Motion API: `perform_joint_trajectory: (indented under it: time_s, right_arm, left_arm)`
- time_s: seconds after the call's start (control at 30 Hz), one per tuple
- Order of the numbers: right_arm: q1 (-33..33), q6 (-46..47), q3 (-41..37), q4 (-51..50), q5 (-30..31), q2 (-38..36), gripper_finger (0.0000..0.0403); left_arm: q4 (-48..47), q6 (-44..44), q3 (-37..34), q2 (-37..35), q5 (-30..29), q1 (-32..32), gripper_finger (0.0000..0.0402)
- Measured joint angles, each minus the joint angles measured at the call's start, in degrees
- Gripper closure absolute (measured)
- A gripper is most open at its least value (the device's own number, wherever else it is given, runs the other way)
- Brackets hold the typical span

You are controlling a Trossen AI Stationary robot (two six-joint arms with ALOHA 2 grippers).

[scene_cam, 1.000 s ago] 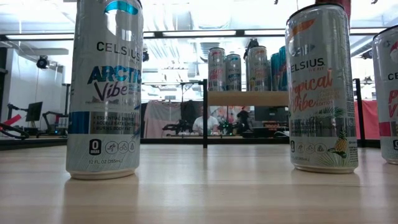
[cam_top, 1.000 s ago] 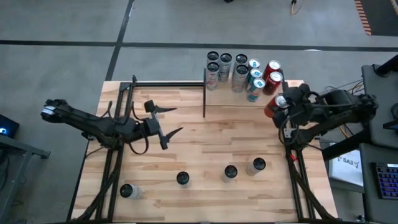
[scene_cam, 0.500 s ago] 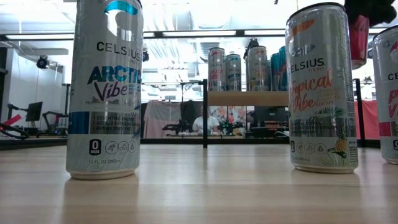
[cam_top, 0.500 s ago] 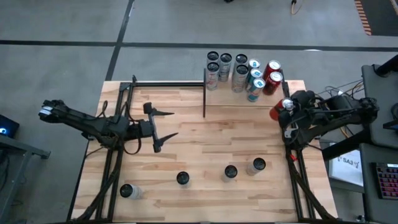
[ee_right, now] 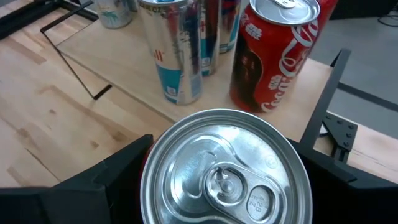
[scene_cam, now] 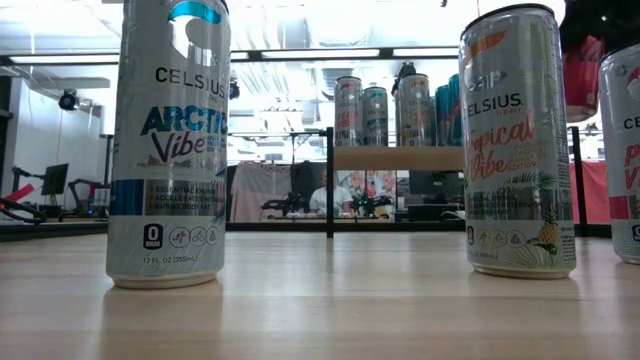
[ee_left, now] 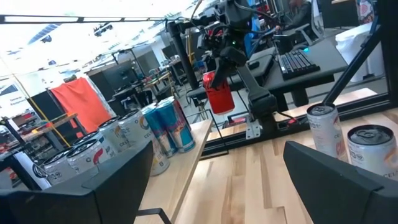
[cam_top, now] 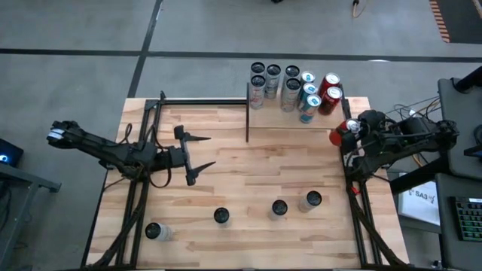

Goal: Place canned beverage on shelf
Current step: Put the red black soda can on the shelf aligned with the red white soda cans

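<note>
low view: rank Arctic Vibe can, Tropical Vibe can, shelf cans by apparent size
1. Arctic Vibe can, largest
2. Tropical Vibe can, slightly smaller
3. shelf cans, far smaller

Nearness to the camera drives this; true sizes cannot be compared.

I hold the red aluminium can (ee_right: 225,171) upright off the table. It hangs just beside the small light-wood shelf (cam_top: 316,120), which already carries cans

red can (ee_right: 225,171): label hidden, frame-cut | nearest low-view can (scene_cam: 168,140): top cropped

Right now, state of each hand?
Left hand: open, empty, above the table.
Right hand: shut on the red can, held in the air beside the shelf.
</note>
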Motion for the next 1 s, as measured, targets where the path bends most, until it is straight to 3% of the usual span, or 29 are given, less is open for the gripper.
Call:
perform_joint_trajectory:
  time_s: [0.6,1.0]
  right_arm:
    - [0.0,1.5,2.7,-1.5,3.5,0.3,0.0114]
    - [0.0,1.4,6.2,0.2,2.6,6.6,0.0114]
  left_arm:
    - [1.0,3.4,0.1,0.0,-0.4,0.2,0.0057]
    - [1.9,4.1,0.2,0.0,-0.4,0.4,0.0057]
